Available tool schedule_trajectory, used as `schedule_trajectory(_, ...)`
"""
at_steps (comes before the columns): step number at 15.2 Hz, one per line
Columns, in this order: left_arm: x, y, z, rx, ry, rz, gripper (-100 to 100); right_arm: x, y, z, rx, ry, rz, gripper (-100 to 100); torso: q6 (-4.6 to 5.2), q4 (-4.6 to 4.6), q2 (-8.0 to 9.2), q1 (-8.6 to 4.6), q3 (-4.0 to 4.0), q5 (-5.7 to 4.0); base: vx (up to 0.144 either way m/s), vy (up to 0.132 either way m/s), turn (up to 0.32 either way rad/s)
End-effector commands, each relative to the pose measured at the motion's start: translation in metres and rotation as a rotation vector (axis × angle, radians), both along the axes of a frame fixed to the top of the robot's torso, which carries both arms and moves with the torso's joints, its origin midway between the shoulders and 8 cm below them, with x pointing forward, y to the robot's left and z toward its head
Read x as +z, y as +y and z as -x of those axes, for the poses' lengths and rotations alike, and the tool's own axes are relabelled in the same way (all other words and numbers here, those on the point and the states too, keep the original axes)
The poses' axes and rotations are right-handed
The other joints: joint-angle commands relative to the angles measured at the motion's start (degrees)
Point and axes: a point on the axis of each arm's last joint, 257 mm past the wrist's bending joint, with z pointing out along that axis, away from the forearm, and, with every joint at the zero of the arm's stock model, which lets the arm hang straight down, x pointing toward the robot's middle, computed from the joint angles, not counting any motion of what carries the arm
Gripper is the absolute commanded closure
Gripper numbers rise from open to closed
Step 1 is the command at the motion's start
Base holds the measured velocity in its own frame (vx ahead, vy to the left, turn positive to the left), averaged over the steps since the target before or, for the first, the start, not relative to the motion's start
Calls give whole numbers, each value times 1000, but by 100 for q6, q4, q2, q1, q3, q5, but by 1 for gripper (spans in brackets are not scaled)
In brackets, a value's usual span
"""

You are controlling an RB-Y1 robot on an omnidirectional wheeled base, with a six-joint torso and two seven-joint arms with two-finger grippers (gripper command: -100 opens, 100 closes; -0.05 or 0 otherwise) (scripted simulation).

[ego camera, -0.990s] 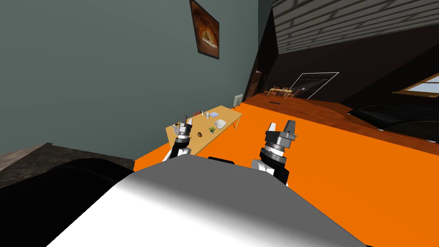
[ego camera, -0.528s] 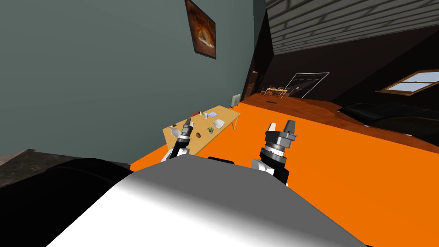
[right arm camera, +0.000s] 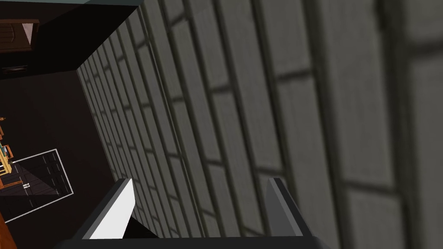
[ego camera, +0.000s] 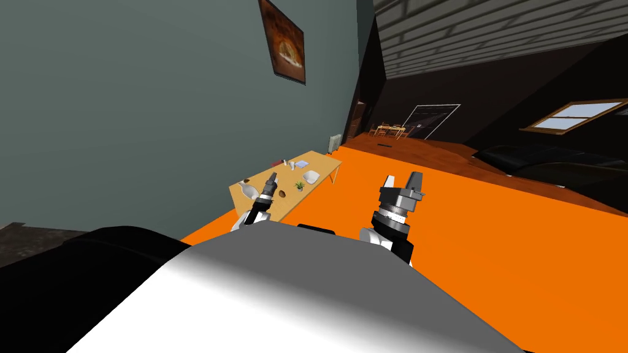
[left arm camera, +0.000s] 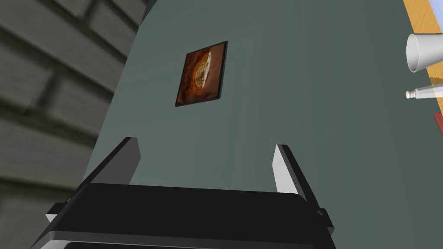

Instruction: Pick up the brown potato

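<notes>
Hovering at the near end of a light wooden table [ego camera: 327, 164], the left gripper [ego camera: 270, 178] has its two fingers [left arm camera: 286, 173] spread wide. Nothing is between them and nothing touches them. They point toward the grey-green wall [ego camera: 153, 92].

The brown potato [ego camera: 283, 193] lies on the tabletop just to the right of this gripper, apart from it. A white vessel [ego camera: 246, 190] stands to the gripper's left, near the table's near corner. A small green plant [ego camera: 300, 185] and a white bowl [ego camera: 312, 177] stand beyond the potato.

The table's left long edge runs close along the wall. Its right long edge borders a broad orange floor [ego camera: 466, 233].

The left forearm covers part of the tabletop's near end. Items at the far end are too small to identify. In the left wrist view, a white cup [left arm camera: 422, 52] and a clear bottle [left arm camera: 426, 91] are cut off by the picture's edge.

The right gripper [ego camera: 402, 182] is raised over the orange floor, well apart from the table. Its fingers [right arm camera: 117, 212] are equally spread and empty.
</notes>
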Motion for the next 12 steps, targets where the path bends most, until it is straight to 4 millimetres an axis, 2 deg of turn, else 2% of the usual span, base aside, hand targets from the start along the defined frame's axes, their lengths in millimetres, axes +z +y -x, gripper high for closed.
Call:
schedule_trajectory(1, -11, 5, -2, 5, 22, -4, -100, 0, 0, 0, 0, 0, 0, 0, 0, 0, 0, 0, 0, 0, -1, 1, -23)
schedule_trajectory(2, -26, 11, -6, 12, 62, -20, -100, 0, 0, 0, 0, 0, 0, 0, -1, 0, 0, 0, 0, 0, -1, -1, -63)
schedule_trajectory(3, -30, 13, -5, 15, 70, -20, -100, 0, 0, 0, 0, 0, 0, 0, 0, 0, 0, 0, 0, 0, -1, -1, -74)
schedule_trajectory(8, -79, 37, -14, 45, 200, -67, -100, 0, 0, 0, 0, 0, 0, 0, 0, 0, 0, 1, 0, 1, -1, -1, -93)
schedule_trajectory(11, -109, 52, -12, 68, 271, -80, -100, 0, 0, 0, 0, 0, 0, 0, 1, 0, -1, 1, 0, 0, 0, -1, -98)
schedule_trajectory(12, -109, 52, -12, 68, 271, -80, -100, 0, 0, 0, 0, 0, 0, 0, 0, 0, 0, 1, 0, 0, 0, 2, -21)
